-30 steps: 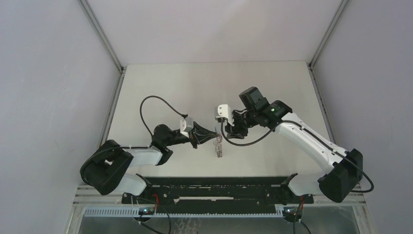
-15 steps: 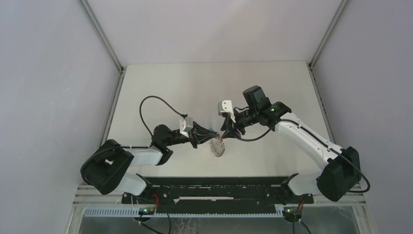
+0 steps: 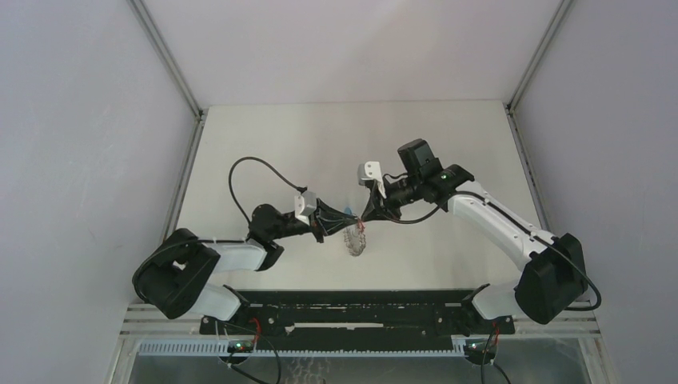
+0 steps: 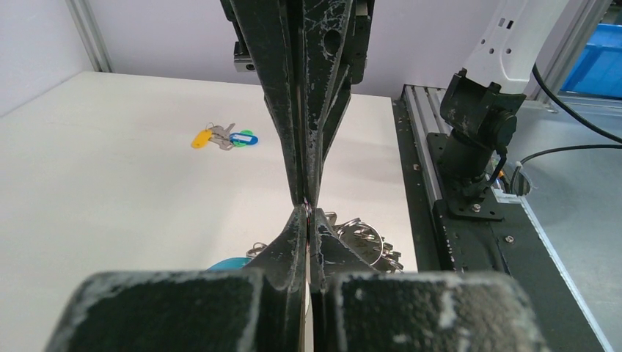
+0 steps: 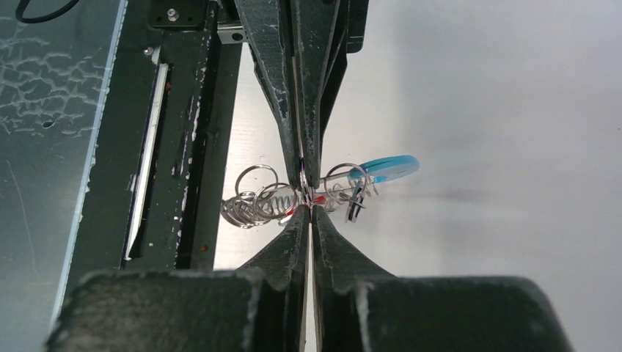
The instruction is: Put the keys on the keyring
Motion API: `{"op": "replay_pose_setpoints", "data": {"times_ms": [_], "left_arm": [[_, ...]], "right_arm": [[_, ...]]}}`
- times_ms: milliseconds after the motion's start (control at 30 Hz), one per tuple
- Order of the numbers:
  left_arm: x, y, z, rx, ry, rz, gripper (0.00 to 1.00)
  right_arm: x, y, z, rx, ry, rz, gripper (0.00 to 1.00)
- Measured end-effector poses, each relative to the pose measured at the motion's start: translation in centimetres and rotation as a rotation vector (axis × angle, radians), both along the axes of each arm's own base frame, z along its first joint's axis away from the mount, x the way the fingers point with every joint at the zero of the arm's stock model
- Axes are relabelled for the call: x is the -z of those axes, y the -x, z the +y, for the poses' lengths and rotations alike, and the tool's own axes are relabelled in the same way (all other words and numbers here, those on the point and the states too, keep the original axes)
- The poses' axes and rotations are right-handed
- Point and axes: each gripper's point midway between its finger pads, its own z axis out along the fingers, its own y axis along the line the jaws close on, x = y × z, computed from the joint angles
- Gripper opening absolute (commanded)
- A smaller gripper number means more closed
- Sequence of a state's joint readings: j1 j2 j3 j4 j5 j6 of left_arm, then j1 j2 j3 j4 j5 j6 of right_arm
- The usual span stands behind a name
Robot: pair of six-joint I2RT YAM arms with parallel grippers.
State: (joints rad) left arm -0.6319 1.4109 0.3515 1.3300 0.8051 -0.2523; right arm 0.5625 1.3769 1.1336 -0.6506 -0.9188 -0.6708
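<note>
The right fingers (image 5: 292, 238) have snapped shut, tip to tip with the left fingers (image 4: 290, 246), which grip the keyring (image 5: 253, 202) above the desk (image 4: 110, 191), likely steadying it for threading. Two keys (image 4: 224, 137) lie close together.

Probably a robotics lab: white table (image 3: 320, 136) boxed by grey panels (image 3: 80, 160), aluminium framing (image 3: 165, 56), blue bin (image 4: 598, 55) beyond.

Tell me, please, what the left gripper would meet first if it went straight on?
The right gripper: its shut tips stand nose to nose with the left gripper at the keyring, seemingly touching, though depth is hard to judge.
</note>
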Motion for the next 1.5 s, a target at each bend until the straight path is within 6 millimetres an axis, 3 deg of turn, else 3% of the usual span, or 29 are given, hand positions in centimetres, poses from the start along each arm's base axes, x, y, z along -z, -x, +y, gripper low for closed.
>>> {"op": "replay_pose_setpoints", "data": {"times_ms": [200,767,967,1100,1300,1500], "left_arm": [[0.3,0.0,-0.1,0.000,-0.005,0.007,0.00],[0.9,-0.1,-0.2,0.006,-0.016,0.024,0.00],[0.6,0.1,-0.3,0.009,-0.006,0.012,0.00],[0.4,0.4,-0.5,0.018,0.002,0.001,0.00],[0.3,0.4,-0.5,0.019,0.006,-0.004,0.00],[0.2,0.4,-0.5,0.020,0.008,-0.001,0.00]], "right_arm": [[0.2,-0.1,-0.2,0.000,-0.010,0.029,0.00],[3.1,-0.1,0.8,-0.008,0.014,0.192,0.00],[3.3,-0.3,0.9,-0.001,0.018,0.179,0.20],[3.6,-0.1,0.1,0.018,0.014,0.134,0.27],[2.3,0.7,-0.8,0.029,-0.053,-0.009,0.28],[1.3,0.0,-0.4,0.027,-0.103,-0.090,0.28]]}}
